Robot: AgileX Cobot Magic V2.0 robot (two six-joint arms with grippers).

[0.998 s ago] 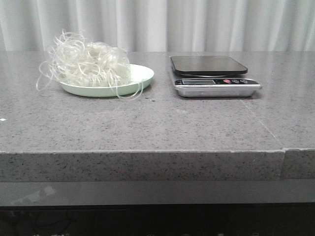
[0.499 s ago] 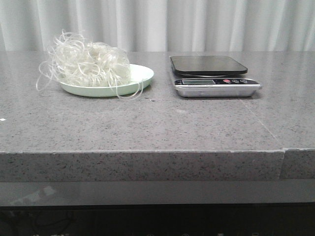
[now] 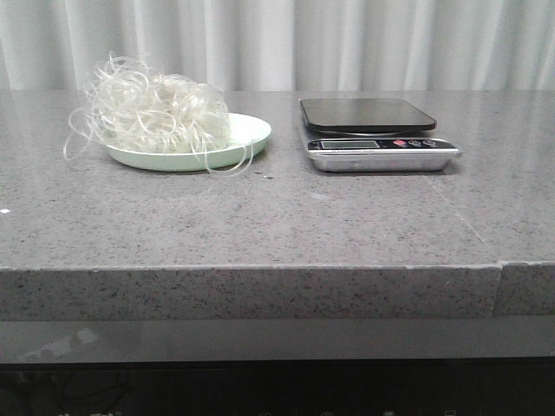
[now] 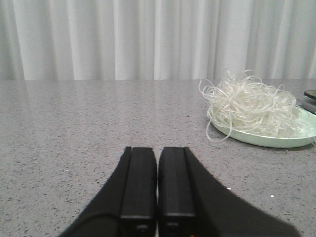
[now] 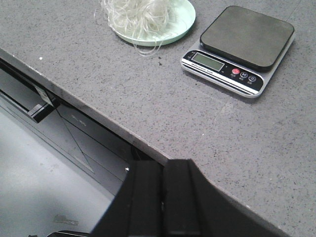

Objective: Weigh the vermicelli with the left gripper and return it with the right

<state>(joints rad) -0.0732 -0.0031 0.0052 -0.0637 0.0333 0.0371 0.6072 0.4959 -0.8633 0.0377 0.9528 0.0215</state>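
The vermicelli [image 3: 156, 111], a fluffy nest of whitish curly strands, lies on a pale green plate [image 3: 251, 132] at the table's back left. It also shows in the left wrist view [image 4: 252, 103] and the right wrist view [image 5: 140, 12]. A kitchen scale [image 3: 368, 117] with a dark platform stands to the plate's right, bare; it also shows in the right wrist view [image 5: 247, 32]. My left gripper [image 4: 157, 150] is shut and empty, low over the table, well apart from the plate. My right gripper [image 5: 164, 165] is shut and empty, over the table's front edge. Neither gripper shows in the front view.
The grey speckled table [image 3: 260, 217] has a front edge [image 5: 89, 101] with dark cabinet fronts and floor below it. A seam [image 3: 499, 264] crosses the tabletop at the right. White curtains [image 3: 277, 43] hang behind the table.
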